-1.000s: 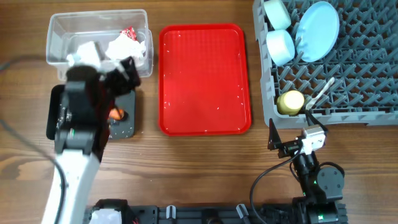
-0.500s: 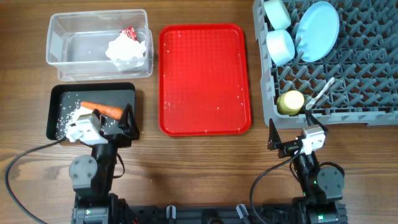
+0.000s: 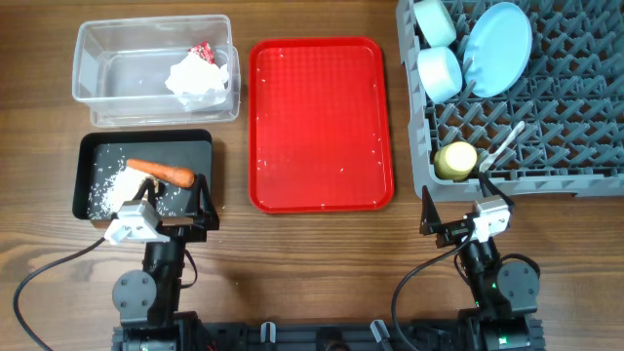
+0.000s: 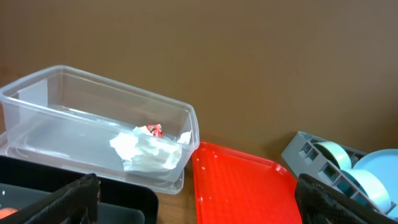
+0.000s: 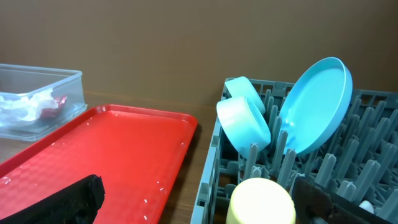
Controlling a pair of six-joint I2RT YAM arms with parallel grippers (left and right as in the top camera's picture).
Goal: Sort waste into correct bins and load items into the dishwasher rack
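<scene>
The clear tub [image 3: 97, 73] holds crumpled white napkins [image 3: 199, 80] and a red wrapper [image 3: 203, 51]; it also shows in the left wrist view [image 4: 37, 118]. The black tray [image 3: 146, 144] holds the orange carrot [image 3: 161, 172] and white rice [image 3: 115, 185]. I see a brown lump there too. The grey rack [image 3: 556, 107] holds the blue plate [image 3: 497, 37], two pale bowls [image 3: 434, 21] [image 3: 439, 73], the yellow cup [image 3: 455, 160] and the white spoon [image 3: 505, 144]. My left gripper [image 3: 175, 203] [image 4: 205, 205] is open and empty at the black tray's front edge. My right gripper [image 3: 454, 211] [image 5: 196, 205] is open and empty in front of the rack.
The flat red tray [image 3: 320, 122] lies between the bins and the rack, with a few white specks on it. Both arm bases sit at the table's front edge. Bare wood lies between the two grippers.
My left arm has drawn back from over the tub and black tray to the front edge. The carrot and rice now show in the black tray. The right arm has not moved.
</scene>
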